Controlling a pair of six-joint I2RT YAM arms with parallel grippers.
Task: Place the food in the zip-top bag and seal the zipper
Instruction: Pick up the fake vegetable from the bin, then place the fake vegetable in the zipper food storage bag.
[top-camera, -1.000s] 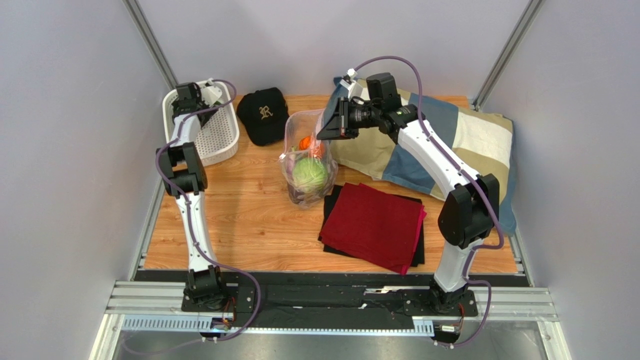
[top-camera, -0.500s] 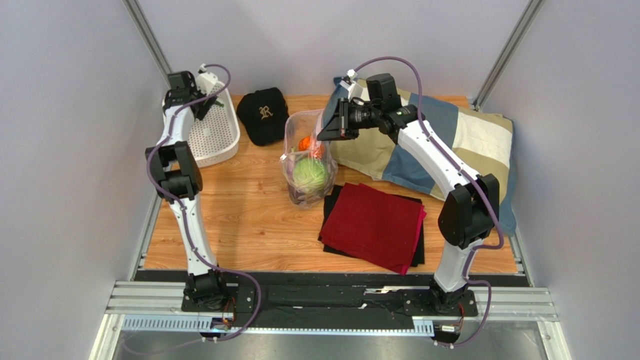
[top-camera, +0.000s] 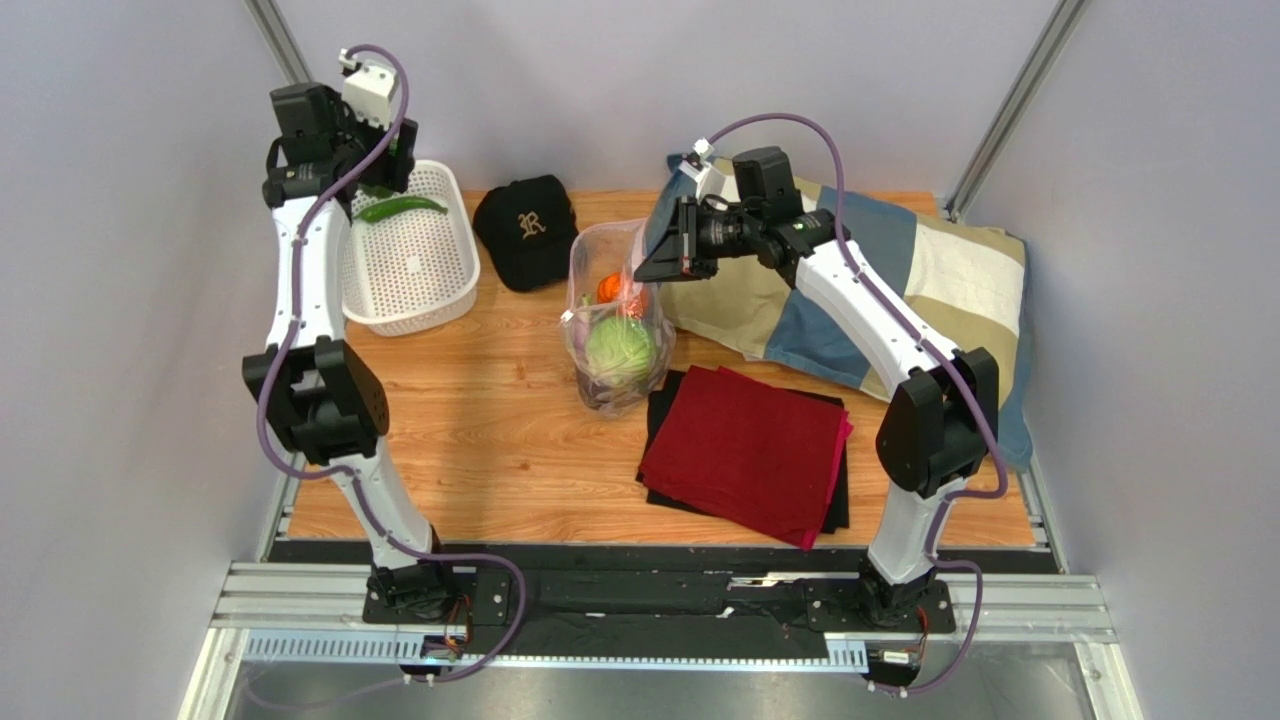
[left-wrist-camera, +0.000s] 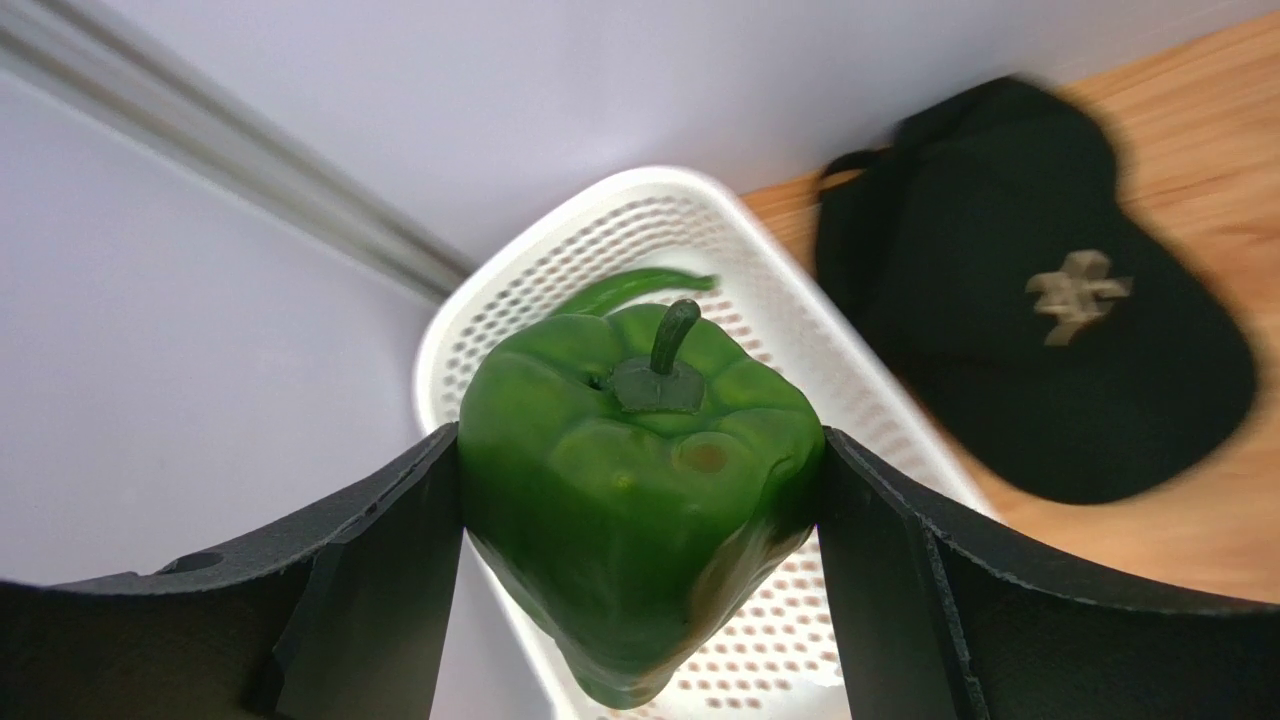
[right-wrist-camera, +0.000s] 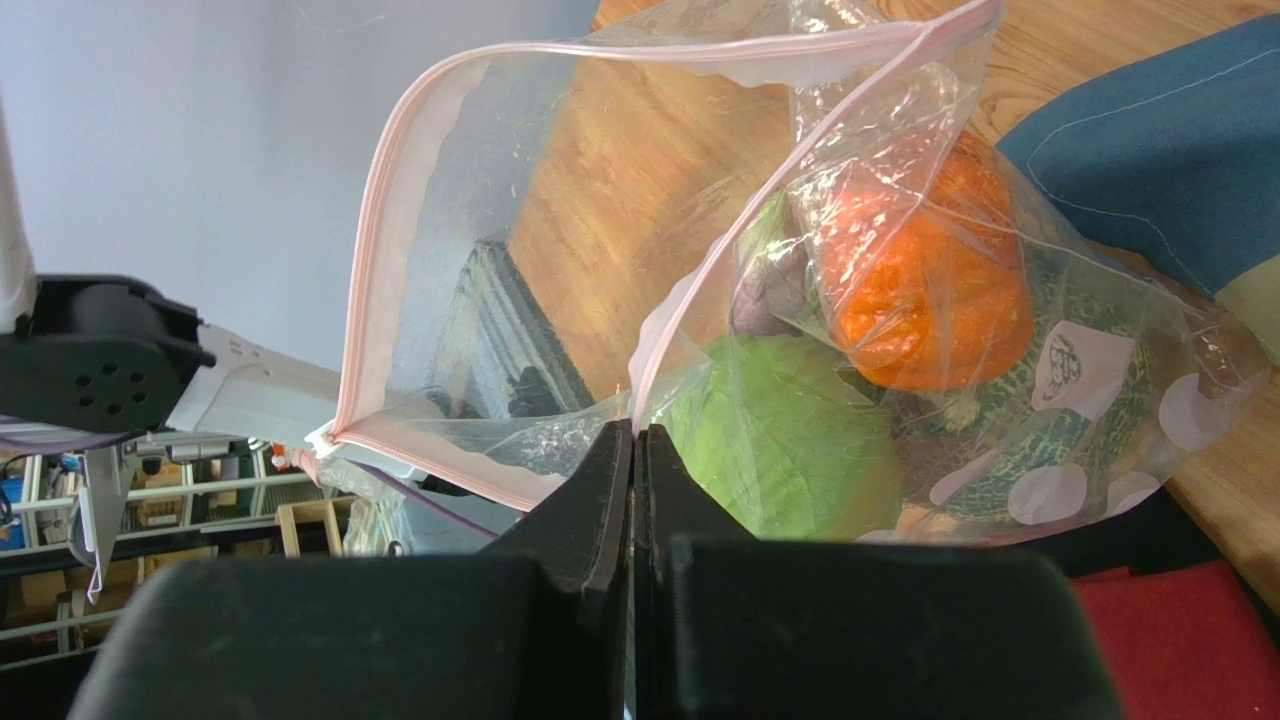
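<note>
Since a second ago the left arm has swung up and out of the white basket (top-camera: 406, 278). The left gripper (left-wrist-camera: 639, 525) is now pinching a green bell pepper (left-wrist-camera: 639, 450) squarely between both fingers, stem up. It's well to the left of the zip-top bag (top-camera: 613, 323) and high over the surface (top-camera: 481, 435).

Meanwhile the right gripper (right-wrist-camera: 631, 480) is pressed together on the bag's lip, holding the mouth open with the zipper (right-wrist-camera: 368, 255) looped wide. The cabbage (right-wrist-camera: 774, 435) and pumpkin (right-wrist-camera: 924, 285) are already inside. One long green pepper (top-camera: 398, 209) lies in the basket, further left of the bag than the black cap (top-camera: 526, 225).

My take on the carry: pass over the cap and line up over the open mouth, not the pinched lip. Then get low before letting go, so the pepper doesn't snag the zip strip or tip the bag. The right side just needs to hold firm.
</note>
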